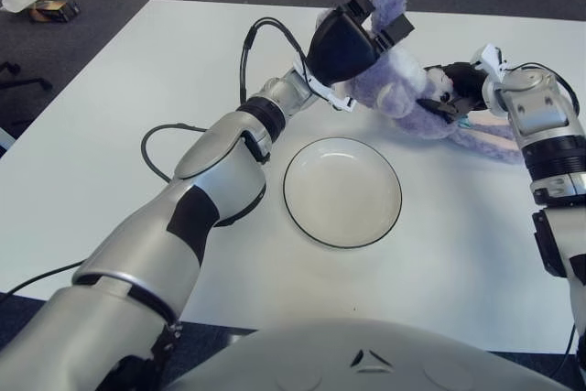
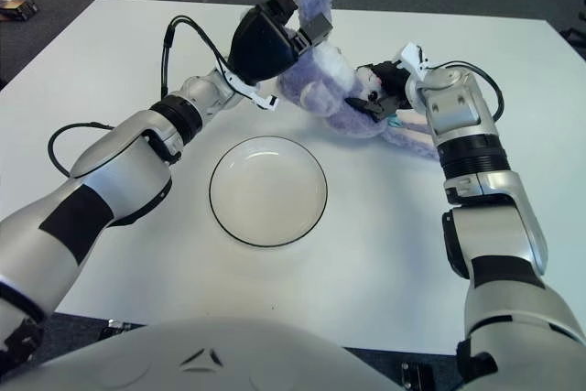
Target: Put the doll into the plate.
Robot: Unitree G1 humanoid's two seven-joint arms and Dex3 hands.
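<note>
Left eye view: we see the left hand (image 1: 352,36) clamped on the upper end of the purple doll (image 1: 396,89), beyond the far rim of the plate (image 1: 341,191) on the white table (image 1: 137,98). The right hand (image 1: 455,89) grips the doll's other side.

Right eye view: we see the doll (image 2: 331,89) held between both hands, tilted, its limbs trailing onto the table; the plate (image 2: 267,190) holds nothing.

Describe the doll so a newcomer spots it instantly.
On the white table, look past the far rim of the round plate. Between the left hand and right hand, both gripping it, is the doll: the only fuzzy lilac thing, one limb sticking up.
</note>
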